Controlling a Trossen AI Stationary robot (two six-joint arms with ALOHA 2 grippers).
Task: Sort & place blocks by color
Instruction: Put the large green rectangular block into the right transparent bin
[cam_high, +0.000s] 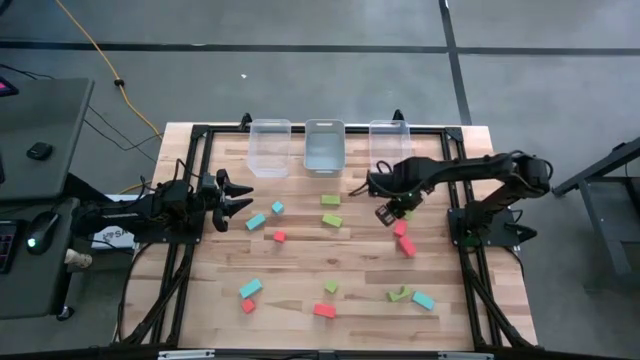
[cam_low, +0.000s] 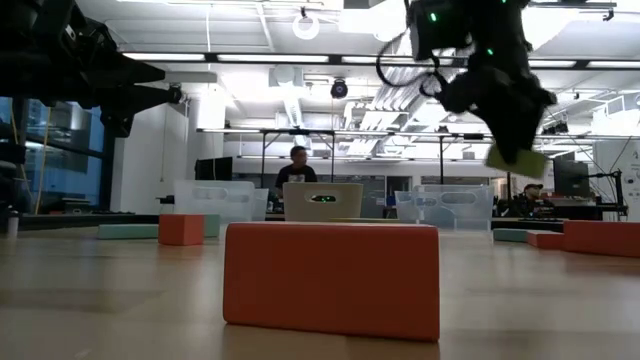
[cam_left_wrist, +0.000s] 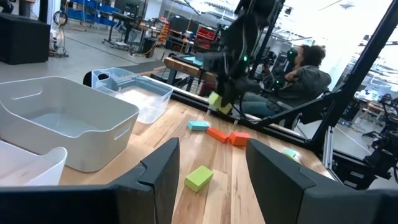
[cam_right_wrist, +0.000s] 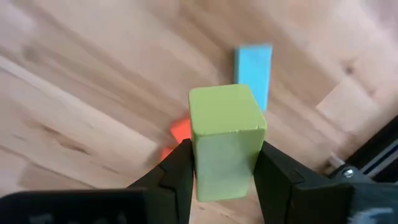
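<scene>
The right gripper (cam_right_wrist: 224, 165), clamped on a green block (cam_right_wrist: 226, 149) held above the table (cam_high: 300, 270), could drop it short of the twelve-o'clock bins (cam_high: 324, 146) if that narrow pinch slips.

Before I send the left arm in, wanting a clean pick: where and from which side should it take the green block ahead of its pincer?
Probably from above, across the green block's long sides at mid-length: it lies flat and skewed on the table, nothing touching it. The open left pincer must turn to match. The right pincer grips a lime piece.
</scene>
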